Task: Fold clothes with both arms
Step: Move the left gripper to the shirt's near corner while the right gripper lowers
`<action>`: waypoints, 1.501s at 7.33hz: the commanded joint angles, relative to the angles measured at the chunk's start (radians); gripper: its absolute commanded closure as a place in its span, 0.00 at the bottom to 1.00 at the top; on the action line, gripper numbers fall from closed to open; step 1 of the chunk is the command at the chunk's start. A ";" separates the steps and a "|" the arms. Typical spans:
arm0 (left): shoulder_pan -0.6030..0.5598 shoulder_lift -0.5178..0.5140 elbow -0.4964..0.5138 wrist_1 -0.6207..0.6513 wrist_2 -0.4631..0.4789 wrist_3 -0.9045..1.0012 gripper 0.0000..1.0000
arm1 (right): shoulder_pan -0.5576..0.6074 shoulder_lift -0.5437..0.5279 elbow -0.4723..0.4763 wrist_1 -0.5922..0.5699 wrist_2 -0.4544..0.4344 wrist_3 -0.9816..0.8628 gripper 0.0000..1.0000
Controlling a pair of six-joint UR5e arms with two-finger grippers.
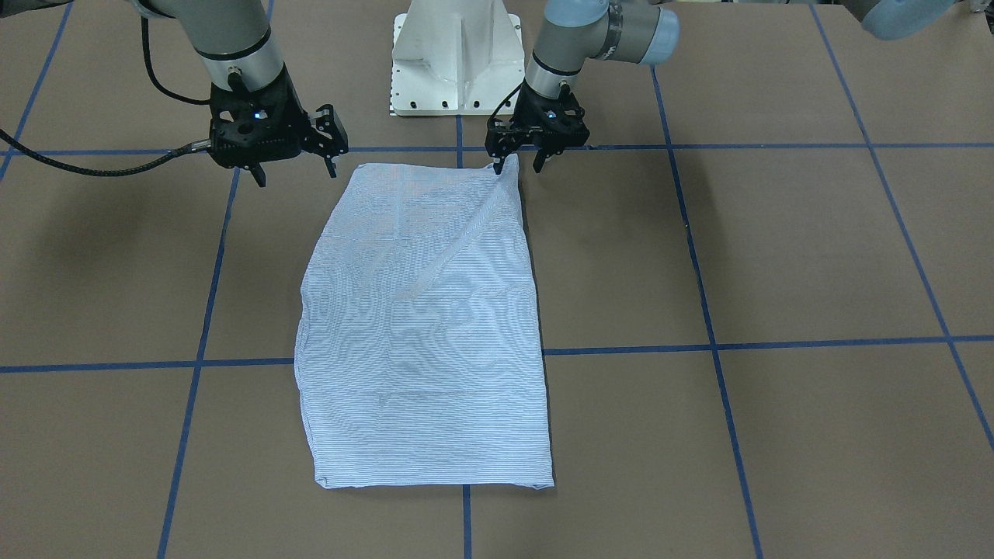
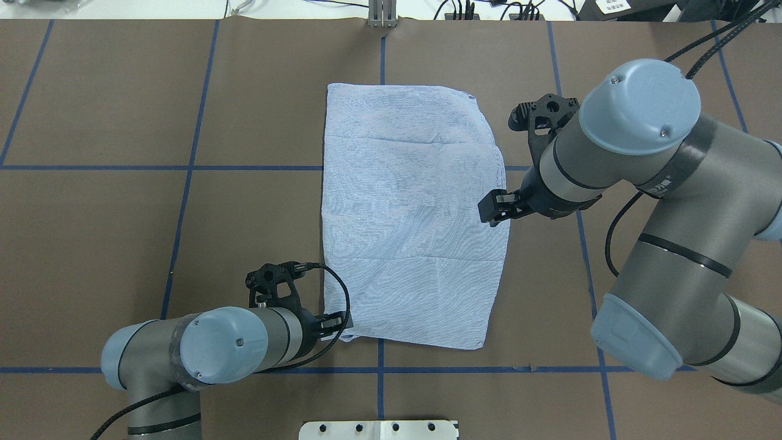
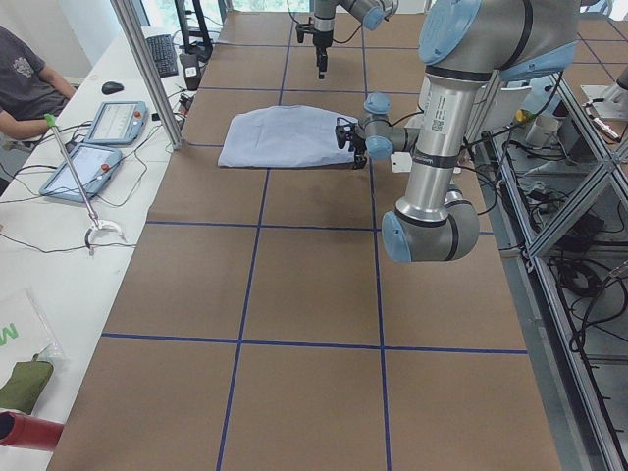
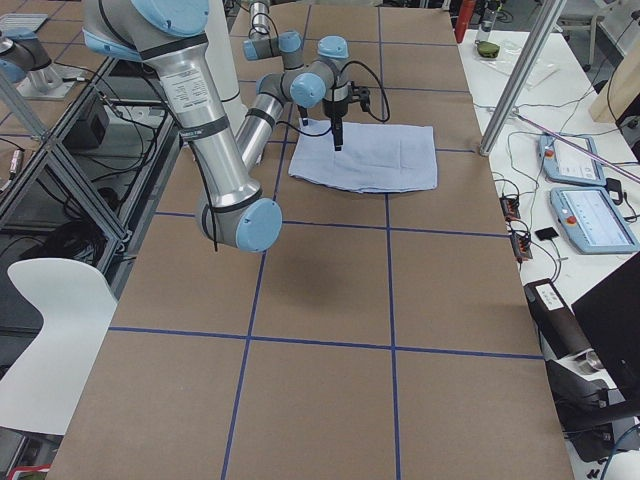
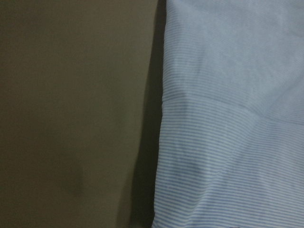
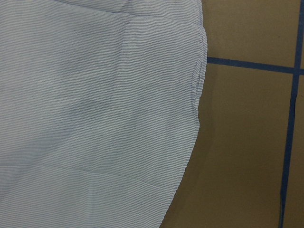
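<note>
Shirt [image 1: 423, 326] lies folded flat. Left hand [image 1: 519, 165], open, straddles its corner, likely to pinch; right hand [image 1: 297, 177] hangs open alongside.

The front view faces the base [image 1: 457, 58], steeply down; the overhead looks from behind it. Side views look along the table [image 3: 314, 294] from either end. Wrist views sit close over the shirt [image 5: 228, 118] edges. All share the shirt.

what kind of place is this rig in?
Most likely a robotics lab: two arms over a table gridded with blue tape, control tablets on a side bench, and metal framing around.
</note>
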 commanded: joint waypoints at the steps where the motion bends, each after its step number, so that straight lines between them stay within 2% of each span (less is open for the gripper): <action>1: 0.002 -0.013 0.000 0.001 -0.001 -0.001 0.41 | 0.000 0.000 0.000 0.000 0.000 0.000 0.00; 3: 0.002 -0.015 -0.003 0.001 -0.002 -0.001 0.47 | 0.000 0.000 0.000 0.000 0.003 0.000 0.00; 4: 0.002 -0.016 -0.003 0.001 -0.004 -0.001 0.53 | 0.000 -0.001 -0.001 0.000 0.003 0.000 0.00; 5: 0.002 -0.021 0.001 0.001 -0.004 0.000 0.65 | 0.000 -0.001 -0.001 0.000 0.003 0.000 0.00; 6: 0.000 -0.021 -0.006 0.001 -0.004 0.002 0.90 | 0.000 -0.003 -0.003 0.000 0.003 0.000 0.00; 7: -0.004 -0.021 -0.029 0.003 -0.008 0.002 1.00 | 0.000 -0.008 0.000 0.000 0.006 0.002 0.00; 9: -0.030 -0.016 -0.098 0.073 -0.059 0.016 1.00 | -0.009 -0.005 0.005 0.006 0.003 0.051 0.00; 11: -0.034 -0.018 -0.114 0.081 -0.065 0.017 1.00 | -0.105 -0.020 -0.006 0.127 -0.012 0.274 0.00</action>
